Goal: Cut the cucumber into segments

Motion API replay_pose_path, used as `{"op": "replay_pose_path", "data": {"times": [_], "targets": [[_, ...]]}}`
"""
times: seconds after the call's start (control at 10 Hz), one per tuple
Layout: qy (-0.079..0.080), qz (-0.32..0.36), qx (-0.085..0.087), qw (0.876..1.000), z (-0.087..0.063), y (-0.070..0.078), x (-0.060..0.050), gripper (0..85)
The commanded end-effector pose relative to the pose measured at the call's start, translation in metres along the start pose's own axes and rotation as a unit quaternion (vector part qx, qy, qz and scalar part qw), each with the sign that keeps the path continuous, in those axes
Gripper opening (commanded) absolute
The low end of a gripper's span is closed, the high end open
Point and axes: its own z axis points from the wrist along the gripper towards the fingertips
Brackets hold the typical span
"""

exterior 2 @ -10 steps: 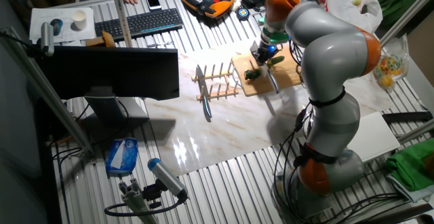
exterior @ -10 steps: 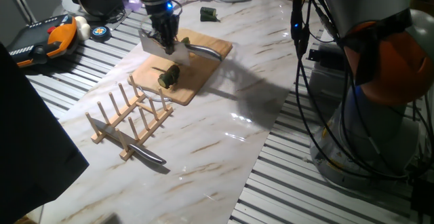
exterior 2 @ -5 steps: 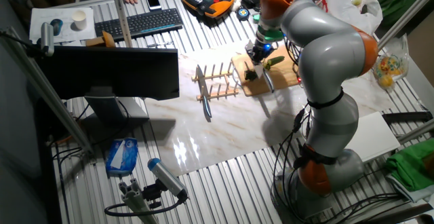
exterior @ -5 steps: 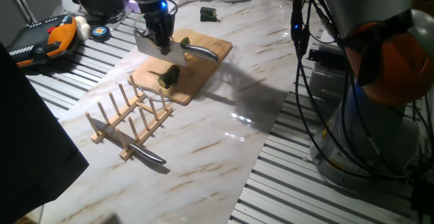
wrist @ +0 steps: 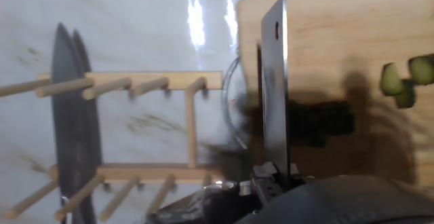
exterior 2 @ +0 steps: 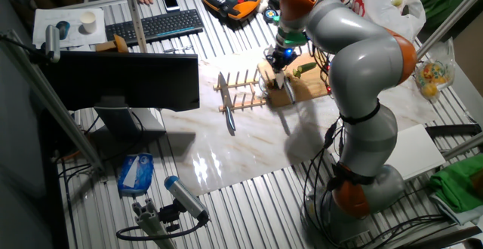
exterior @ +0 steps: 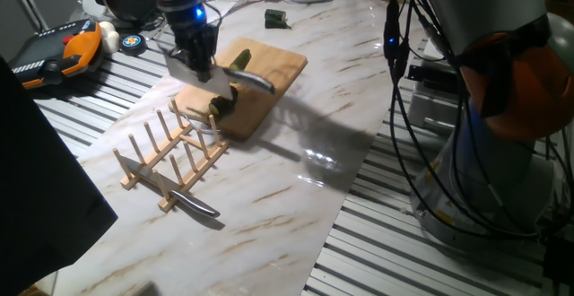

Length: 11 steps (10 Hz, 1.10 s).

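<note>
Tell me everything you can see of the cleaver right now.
The cleaver has a flat grey metal blade with a small hole near its far end, and a silvery handle sticking out sideways. The tool grips it over the wooden board's end nearest the rack. Whether its edge touches the board is unclear.

A white marble-veined sheet (exterior: 296, 188) is seen under a pale wooden board (exterior: 269, 72). Dark green skin and pale green cut faces are noted on the segments (wrist: 405, 81). The cleaver blade (wrist: 274, 102) is grey steel; the rack (exterior: 166, 152) is light wood.
</note>
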Motion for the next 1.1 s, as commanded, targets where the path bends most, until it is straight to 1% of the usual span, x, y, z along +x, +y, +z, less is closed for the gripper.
{"op": "replay_pose_path", "data": {"times": [0.0, 0.1, 0.2, 0.3, 0.4, 0.6, 0.9, 1.0], "targets": [[0.001, 0.003, -0.008, 1.0, 0.002, 0.008, 0.002, 0.7], [-0.003, 0.004, -0.01, 1.0, 0.005, 0.017, 0.004, 0.7], [-0.005, 0.006, -0.017, 1.0, 0.009, 0.022, 0.005, 0.7], [-0.003, 0.009, -0.039, 0.999, 0.009, 0.023, 0.006, 0.7], [-0.001, 0.008, -0.039, 0.999, 0.007, 0.021, 0.007, 0.7], [0.0, 0.007, -0.046, 0.999, 0.005, 0.019, 0.008, 0.7], [0.001, 0.001, -0.045, 0.999, 0.002, 0.013, 0.007, 0.7], [0.001, -0.002, -0.045, 0.999, 0.002, 0.013, 0.007, 0.7]]}}
